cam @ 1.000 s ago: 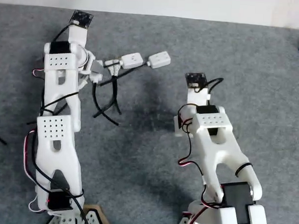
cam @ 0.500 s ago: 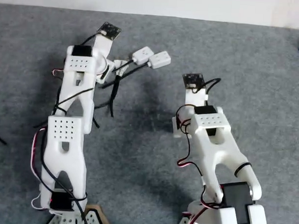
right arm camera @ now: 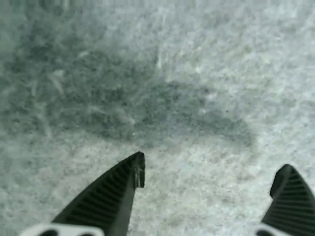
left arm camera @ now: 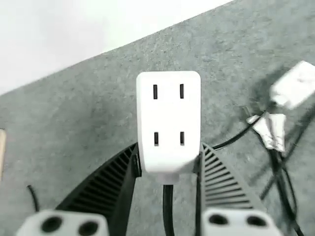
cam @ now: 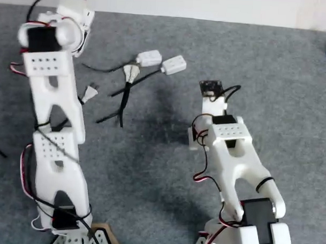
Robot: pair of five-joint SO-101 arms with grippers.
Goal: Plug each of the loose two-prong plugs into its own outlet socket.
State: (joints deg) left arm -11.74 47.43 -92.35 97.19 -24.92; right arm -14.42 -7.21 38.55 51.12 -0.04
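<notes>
The left end effector (left arm camera: 169, 158) is clamped on a white outlet block (left arm camera: 168, 128). It squeezes the block by its two sides, low down near the cord. I think that is so the four little slots on the front stay free for a plug to go in. The slot face looks right at the wrist camera, and the cord runs down between the fingers. In the high view the left arm is stretched far to the back corner of the desk (cam: 150, 170), so the block seems to be held up in the air and not lying down. A small plug (cam: 89, 91) with two prongs lies loose on the desk beside that arm. Two white blocks (cam: 149, 58) (cam: 174, 64) lie close together farther back, with black cords (cam: 120, 107) trailing from them toward the front. I cannot tell if they are plugs or sockets. No plug is in the held block yet, so the job looks like it is just starting. The right end effector (right arm camera: 212, 169) has its fingers wide apart and holds nothing. It hangs over a bare gray bit of the desk, well apart from the cords, maybe waiting to pick up a plug.
</notes>
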